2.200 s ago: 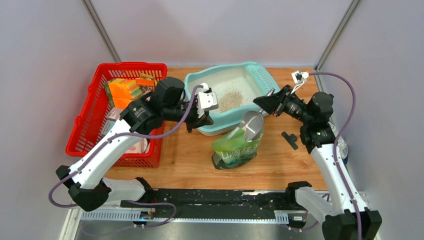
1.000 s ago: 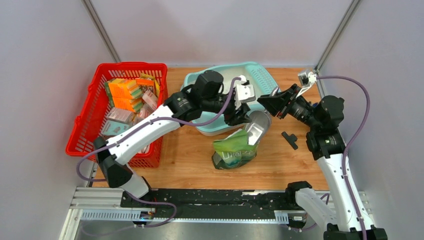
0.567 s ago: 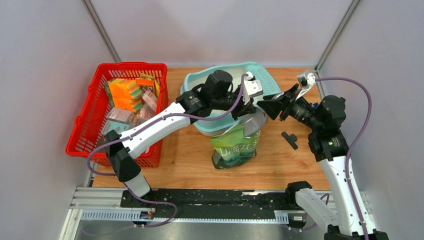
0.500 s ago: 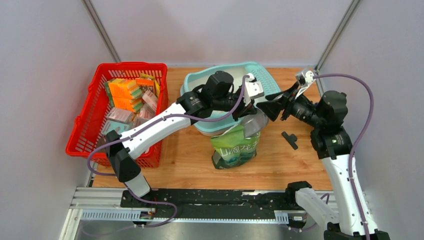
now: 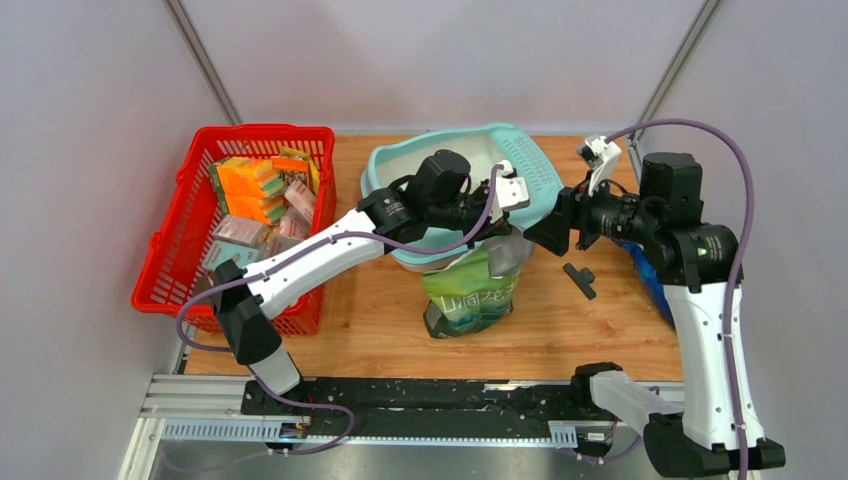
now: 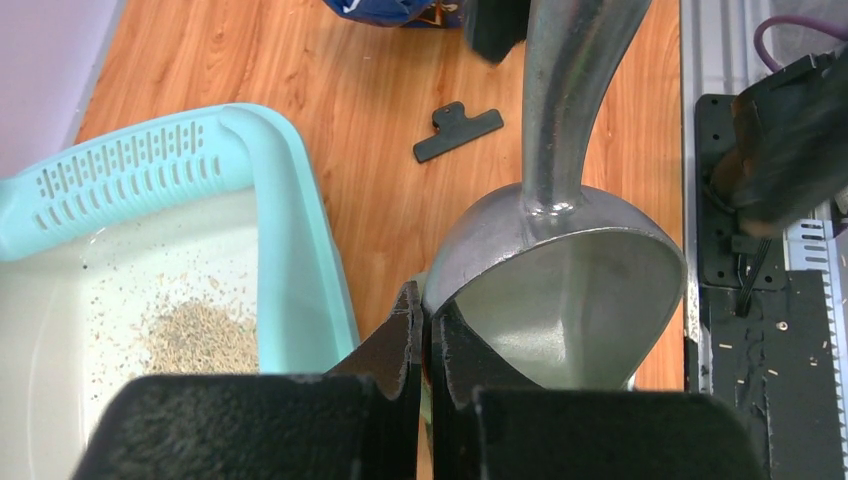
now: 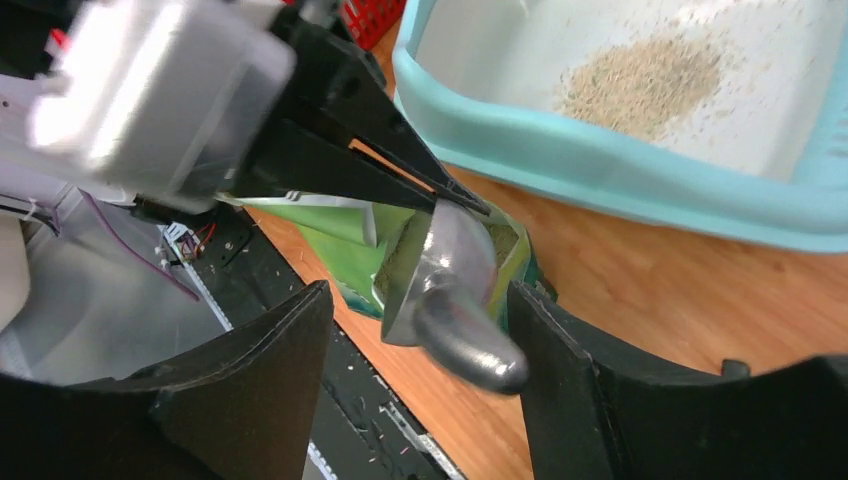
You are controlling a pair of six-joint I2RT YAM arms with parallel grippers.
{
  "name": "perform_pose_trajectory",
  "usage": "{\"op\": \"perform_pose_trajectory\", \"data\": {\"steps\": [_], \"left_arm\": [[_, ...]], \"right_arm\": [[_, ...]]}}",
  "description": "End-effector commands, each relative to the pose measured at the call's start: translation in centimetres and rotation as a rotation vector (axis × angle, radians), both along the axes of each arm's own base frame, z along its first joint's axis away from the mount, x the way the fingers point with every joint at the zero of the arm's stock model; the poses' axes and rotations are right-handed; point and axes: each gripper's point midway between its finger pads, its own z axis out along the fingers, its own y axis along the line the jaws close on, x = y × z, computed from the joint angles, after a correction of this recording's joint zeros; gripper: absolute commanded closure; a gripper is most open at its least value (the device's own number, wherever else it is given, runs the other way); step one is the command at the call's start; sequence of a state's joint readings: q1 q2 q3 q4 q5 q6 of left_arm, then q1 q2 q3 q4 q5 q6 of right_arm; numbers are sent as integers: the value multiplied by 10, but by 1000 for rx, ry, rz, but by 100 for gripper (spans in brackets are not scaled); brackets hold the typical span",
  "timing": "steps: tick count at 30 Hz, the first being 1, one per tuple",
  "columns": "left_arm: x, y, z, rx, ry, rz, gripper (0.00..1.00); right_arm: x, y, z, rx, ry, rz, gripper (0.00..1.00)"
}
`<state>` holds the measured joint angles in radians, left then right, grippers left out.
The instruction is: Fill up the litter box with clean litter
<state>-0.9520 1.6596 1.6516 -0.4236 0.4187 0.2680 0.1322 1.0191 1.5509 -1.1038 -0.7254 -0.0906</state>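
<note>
At six o'clock from the litter box (image 5: 455, 165), the green bag (image 5: 470, 295) is below a scoop pinched at its bowl's rim by the left fingers (image 6: 425, 345). The scoop (image 7: 445, 275), tipped into the bag mouth, is flanked by the spread right fingers (image 7: 565, 370); no contact can be made out. A small litter (image 7: 640, 80) pile is seen inside the box.

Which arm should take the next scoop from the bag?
Right. Its hand is already closing on the scoop, bowl at the open mouth of the green bag. The left hand is pinching the scoop's rim, holding it up.
</note>
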Motion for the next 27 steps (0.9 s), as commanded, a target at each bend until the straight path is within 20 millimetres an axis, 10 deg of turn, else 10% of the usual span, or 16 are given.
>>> {"op": "perform_pose_trajectory", "data": {"steps": [1, 17, 21, 27], "left_arm": [[-8, 2, 38, -83, -77, -27, 100], [-11, 1, 39, -82, -75, -37, 100], [-11, -2, 40, -83, -70, -38, 100], [-26, 16, 80, -156, -83, -71, 45]], "right_arm": [[-7, 0, -23, 21, 132, -21, 34], [12, 4, -18, 52, 51, -29, 63], [13, 2, -21, 45, 23, -44, 100], [10, -5, -18, 7, -18, -60, 100]]}}
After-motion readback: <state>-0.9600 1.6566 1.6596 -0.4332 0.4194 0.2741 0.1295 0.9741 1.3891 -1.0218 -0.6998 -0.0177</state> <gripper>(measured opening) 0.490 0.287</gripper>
